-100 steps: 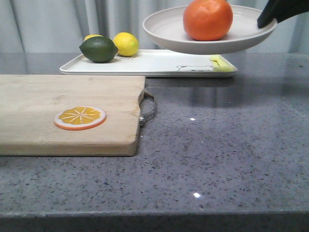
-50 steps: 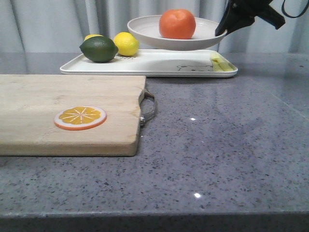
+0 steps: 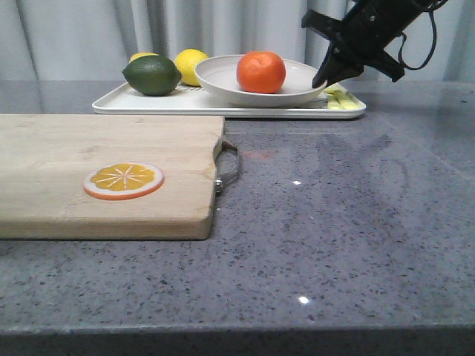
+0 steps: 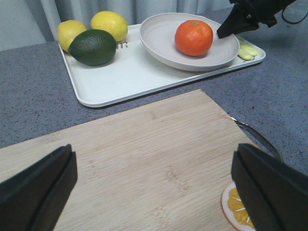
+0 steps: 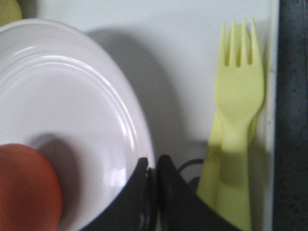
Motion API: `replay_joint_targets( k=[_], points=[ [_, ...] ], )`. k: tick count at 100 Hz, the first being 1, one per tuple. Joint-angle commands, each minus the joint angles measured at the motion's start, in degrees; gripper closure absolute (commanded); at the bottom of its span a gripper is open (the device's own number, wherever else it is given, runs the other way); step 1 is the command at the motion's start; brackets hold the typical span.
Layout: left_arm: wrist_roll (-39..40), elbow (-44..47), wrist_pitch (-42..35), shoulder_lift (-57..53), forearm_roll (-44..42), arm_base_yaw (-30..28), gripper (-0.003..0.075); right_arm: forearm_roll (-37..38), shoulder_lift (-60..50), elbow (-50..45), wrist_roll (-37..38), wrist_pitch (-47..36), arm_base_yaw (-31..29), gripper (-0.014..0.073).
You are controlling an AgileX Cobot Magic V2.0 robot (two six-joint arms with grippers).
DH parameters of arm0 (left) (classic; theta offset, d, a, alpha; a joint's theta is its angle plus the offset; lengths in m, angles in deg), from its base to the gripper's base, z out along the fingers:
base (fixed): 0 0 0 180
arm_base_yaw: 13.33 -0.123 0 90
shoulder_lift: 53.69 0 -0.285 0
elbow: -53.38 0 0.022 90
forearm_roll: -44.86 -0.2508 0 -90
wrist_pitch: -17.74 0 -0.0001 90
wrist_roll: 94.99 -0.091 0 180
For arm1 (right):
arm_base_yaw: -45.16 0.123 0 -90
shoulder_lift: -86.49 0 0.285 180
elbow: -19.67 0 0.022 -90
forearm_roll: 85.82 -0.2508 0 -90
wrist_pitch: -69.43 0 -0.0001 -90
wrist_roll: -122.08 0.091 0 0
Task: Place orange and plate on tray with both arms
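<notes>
In the front view the plate (image 3: 261,83) sits on the tray (image 3: 148,104), near the tray's right end, with the orange (image 3: 261,72) inside it. The right gripper (image 3: 327,77) pinches the plate's right rim. In the left wrist view the left gripper (image 4: 153,183) is spread wide over the cutting board (image 4: 144,159); bare tray lies between plate and lime (image 4: 93,47). The right wrist view shows a yellow fork (image 5: 237,101) just beside the plate, along the tray's edge.
</notes>
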Motion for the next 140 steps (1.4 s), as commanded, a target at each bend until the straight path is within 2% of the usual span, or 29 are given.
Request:
replay_joint_targets(
  k=[1,38,47,69,81,98,121,140],
  points=[
    [0.46,-1.65,-2.60,-0.46,1.21,-0.12,0.0103,-2.96,-3.46,2.16,-0.43,-2.75,0.03,0.0659],
    [0.46,-1.65,-2.60,-0.46,1.21,-0.12,0.0103,-3.16,-3.46,2.25,-0.43,-3.27,0.03,0.0643],
    [0.46,-1.65,-2.60,-0.46,1.21,-0.12,0.0103,-3.53,-3.46,2.25,-0.43,-3.27,0.03,0.0562],
    [0.46,-1.65,-2.60,-0.46,1.21,-0.12,0.0103,-5.33,-3.46,2.25,-0.43,-3.10,0.03,0.0269],
    [0.46,-1.65,-2.60,-0.46,1.21,-0.12,0.0103,-6.78,-3.73,2.35,-0.43,-3.10,0.03,0.0193],
    [0.46,-1.65,-2.60,-0.46,1.21,-0.12,0.0103,-6.88,-5.24,4.48,-0.69,-2.88,-0.03,0.0174],
    [0.46,-1.65,-2.60,-0.46,1.21,-0.12,0.0103,-4.98,-9.20,10.33,-8.68,4.16,-0.20,0.0174],
    [0.46,-1.65,-2.60,-0.46,1.23,-0.12,0.0103,2.50,-14.29,11.46,-12.33,12.03,-0.25,0.0174]
  ],
)
